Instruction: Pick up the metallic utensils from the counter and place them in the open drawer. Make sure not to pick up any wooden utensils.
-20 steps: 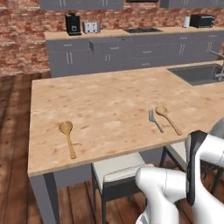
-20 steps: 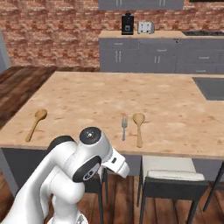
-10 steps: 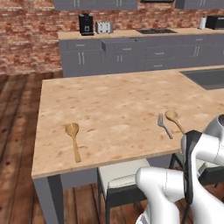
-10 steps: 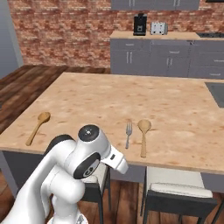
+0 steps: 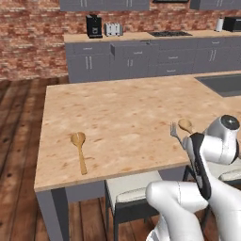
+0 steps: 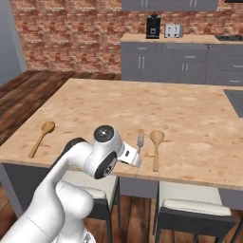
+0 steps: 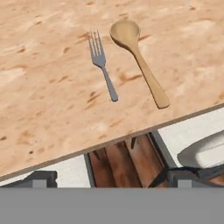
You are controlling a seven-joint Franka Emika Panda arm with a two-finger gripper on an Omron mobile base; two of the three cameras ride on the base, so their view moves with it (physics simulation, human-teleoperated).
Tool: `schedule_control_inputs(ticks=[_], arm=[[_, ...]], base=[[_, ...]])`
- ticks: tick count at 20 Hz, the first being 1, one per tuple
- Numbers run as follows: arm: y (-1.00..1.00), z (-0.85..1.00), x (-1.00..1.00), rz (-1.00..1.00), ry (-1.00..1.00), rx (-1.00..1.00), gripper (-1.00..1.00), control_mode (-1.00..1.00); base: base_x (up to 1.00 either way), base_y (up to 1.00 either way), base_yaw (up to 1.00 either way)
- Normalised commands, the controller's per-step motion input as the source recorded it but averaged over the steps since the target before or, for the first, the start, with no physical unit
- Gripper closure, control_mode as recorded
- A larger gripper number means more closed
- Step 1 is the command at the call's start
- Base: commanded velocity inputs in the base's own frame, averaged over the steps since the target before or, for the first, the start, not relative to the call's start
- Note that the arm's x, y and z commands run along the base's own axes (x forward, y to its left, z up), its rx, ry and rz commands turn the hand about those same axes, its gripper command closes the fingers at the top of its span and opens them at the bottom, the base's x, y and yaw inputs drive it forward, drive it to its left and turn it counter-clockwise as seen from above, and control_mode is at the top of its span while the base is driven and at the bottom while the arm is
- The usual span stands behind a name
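A slim silver fork (image 7: 102,63) lies flat on the pale wood counter (image 7: 48,109), close to its near edge. Right beside the fork lies a wooden spoon (image 7: 138,59), a small gap apart. The base views show the same pair, fork (image 5: 175,132) (image 6: 140,140) and spoon (image 5: 185,125) (image 6: 156,147). A second wooden spoon (image 5: 79,151) (image 6: 42,137) lies far to the left. My gripper (image 7: 111,179) hangs open and holds nothing, just off the counter's near edge, short of the fork. The open drawer is in the grey cabinets at the back.
Two stools with pale seats (image 5: 134,193) (image 6: 190,208) stand under the counter's near edge. A sink (image 5: 225,84) is set into the counter at the right. Grey cabinets along the brick wall carry a coffee machine (image 5: 94,26) and a toaster (image 5: 112,29).
The whole picture has shifted in both base views, so the camera has moved with the base. The utensils lie as before on the counter. The gripper stays open.
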Motion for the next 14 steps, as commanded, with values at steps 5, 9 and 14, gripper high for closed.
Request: schedule_control_inputs(ticks=[5,9,14], arm=[[-0.12,0.29,1.00,0.17,0.05,0.01,-1.00,-1.00],[-0.06,0.09,1.00,0.20,0.03,0.00,-1.00,-1.00],[-0.03,-0.14,0.44,0.12,0.16,-0.06,-1.00,-1.00]], base=[[0.00,0.00,0.00],[0.00,0.00,0.00],[0.00,0.00,0.00]])
